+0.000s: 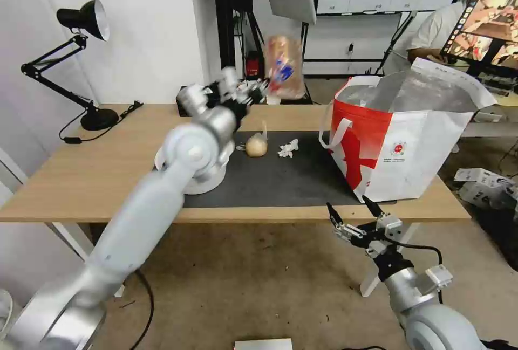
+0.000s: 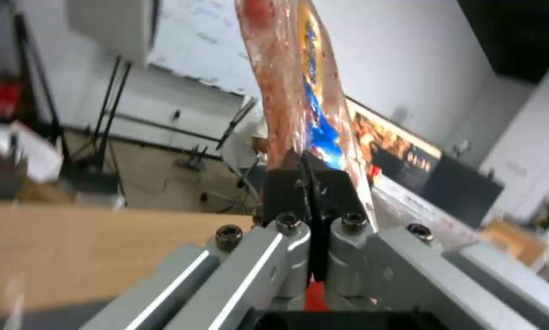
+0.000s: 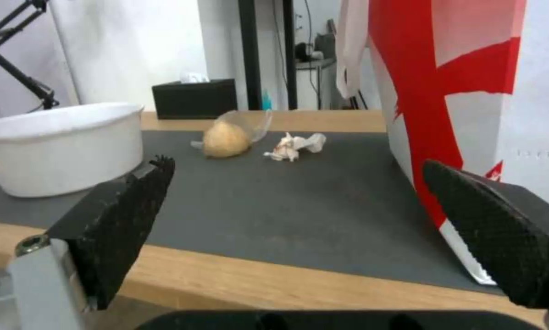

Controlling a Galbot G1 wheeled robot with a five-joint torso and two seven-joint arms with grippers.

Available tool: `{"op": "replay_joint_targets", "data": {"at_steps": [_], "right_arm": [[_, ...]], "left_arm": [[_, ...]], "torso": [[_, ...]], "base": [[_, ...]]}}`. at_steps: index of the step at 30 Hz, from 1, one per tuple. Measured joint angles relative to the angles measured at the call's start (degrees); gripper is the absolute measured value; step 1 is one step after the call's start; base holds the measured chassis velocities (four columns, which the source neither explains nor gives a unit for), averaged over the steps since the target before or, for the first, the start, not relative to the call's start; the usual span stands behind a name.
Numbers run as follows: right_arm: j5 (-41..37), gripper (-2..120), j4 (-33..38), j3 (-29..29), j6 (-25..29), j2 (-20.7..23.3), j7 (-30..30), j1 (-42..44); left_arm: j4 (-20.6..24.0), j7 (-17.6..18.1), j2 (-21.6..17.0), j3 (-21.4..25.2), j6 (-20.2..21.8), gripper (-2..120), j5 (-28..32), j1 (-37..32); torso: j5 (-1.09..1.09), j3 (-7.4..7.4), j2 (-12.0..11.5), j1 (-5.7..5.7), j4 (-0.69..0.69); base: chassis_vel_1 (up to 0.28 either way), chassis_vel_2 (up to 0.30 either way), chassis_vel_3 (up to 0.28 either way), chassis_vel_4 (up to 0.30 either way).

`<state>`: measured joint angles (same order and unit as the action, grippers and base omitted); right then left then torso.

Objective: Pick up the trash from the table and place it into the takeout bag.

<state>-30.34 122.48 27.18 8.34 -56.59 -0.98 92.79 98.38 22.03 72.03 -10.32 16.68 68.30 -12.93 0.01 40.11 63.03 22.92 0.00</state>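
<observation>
My left gripper is raised above the table's far side, shut on a clear plastic food wrapper with a colourful label; the wrapper stands up from the closed jaws. The white bowl sits on the grey mat, partly hidden by my left arm. A knotted bag with a beige lump and a crumpled tissue lie mid-mat. The takeout bag stands open at the right. In front of the table's front edge my right gripper is open and holds nothing.
A black desk lamp stands at the table's far left corner. A black tissue box sits behind the bowl. White boxes lie on the floor to the right. The mat is bare in front of the takeout bag.
</observation>
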Motion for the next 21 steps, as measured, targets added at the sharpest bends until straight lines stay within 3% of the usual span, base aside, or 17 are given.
{"op": "replay_joint_targets", "data": {"at_steps": [2,3,6,7,9,14,17,21], "right_arm": [[0.7,100,0.0,-0.3,0.0,-0.3,0.1,0.2],[0.7,100,0.0,-0.3,0.0,-0.3,0.1,0.2],[1.6,100,-0.1,-1.0,0.2,-0.8,0.3,0.3],[1.6,100,-0.1,-1.0,0.2,-0.8,0.3,0.3],[2.0,100,-0.3,-1.3,0.3,-1.3,0.4,0.3],[2.2,100,-0.4,-1.7,0.5,-1.5,0.5,0.2],[2.2,100,-0.5,-1.8,0.7,-1.3,0.5,0.2],[2.1,100,-0.8,-1.7,0.8,-0.9,0.5,0.2]], "left_arm": [[-3.4,-1.2,2.0,-4.4,-0.8,0,-5.4,3.4],[-3.4,-1.2,2.0,-4.4,-0.8,0,-5.4,3.4],[-10.2,-2.7,5.5,-11.4,-2.1,0,-13.8,9.1],[-10.2,-2.7,5.5,-11.4,-2.1,0,-13.8,9.1],[-15.8,-4.3,8.3,-16.1,-3.4,0,-19.9,13.1],[-20.8,-7.8,11.3,-19.7,-4.2,0,-23.8,16.7],[-23.2,-12.9,12.4,-22.8,-4.2,0,-24.9,18.8],[-23.5,-13.5,12.4,-23.8,-4.1,0,-24.6,18.7]], "torso": [[0.01,0.0,0.0,0.0,0.0],[0.01,0.0,0.0,0.0,0.0],[0.0,0.0,0.0,0.0,0.0],[0.0,0.0,0.0,0.0,0.0],[0.01,0.0,0.0,0.0,0.0],[0.01,0.0,0.0,0.0,-0.01],[0.0,0.0,0.0,0.0,0.0],[-0.01,0.0,0.0,0.0,0.01]], "base": [[0.0,0.0,0.0,0.0],[0.0,0.0,0.0,0.0],[0.0,0.0,0.0,0.0],[0.0,0.0,0.0,0.0],[0.0,0.0,0.0,0.0],[0.0,0.0,0.0,0.0],[0.0,0.0,0.0,0.0],[0.0,0.0,0.0,0.0]]}}
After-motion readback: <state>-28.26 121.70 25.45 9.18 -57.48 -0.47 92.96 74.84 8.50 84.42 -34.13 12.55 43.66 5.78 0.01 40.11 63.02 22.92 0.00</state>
